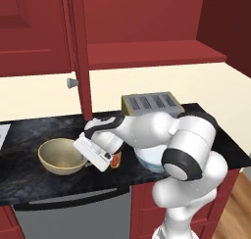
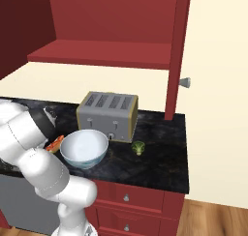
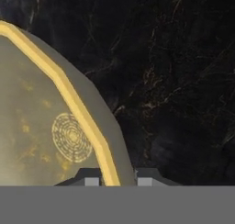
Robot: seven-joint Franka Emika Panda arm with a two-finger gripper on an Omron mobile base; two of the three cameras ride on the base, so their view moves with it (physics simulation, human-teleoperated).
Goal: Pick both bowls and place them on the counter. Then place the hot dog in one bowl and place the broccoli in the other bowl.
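Observation:
The olive-tan bowl (image 1: 60, 156) with its yellowish rim (image 3: 69, 94) stands on the black counter (image 1: 29, 135), left of the arm. My gripper (image 1: 86, 157) is at the bowl's right edge, and in the hand view the rim runs down between the two fingertips of the gripper (image 3: 114, 182), which is shut on it. The hot dog (image 1: 116, 159) lies on the counter right beside the hand, also seen as the hot dog (image 2: 54, 144). The white bowl (image 2: 85, 147) sits on the counter, partly behind the arm (image 1: 149, 160). The broccoli (image 2: 139, 147) lies right of that bowl.
A silver toaster (image 2: 108, 115) stands behind the white bowl against the wall. An open red cabinet door hangs over the counter behind the olive-tan bowl, with a red shelf (image 1: 152, 54) above. The counter's front edge (image 2: 145, 184) runs close to the bowls.

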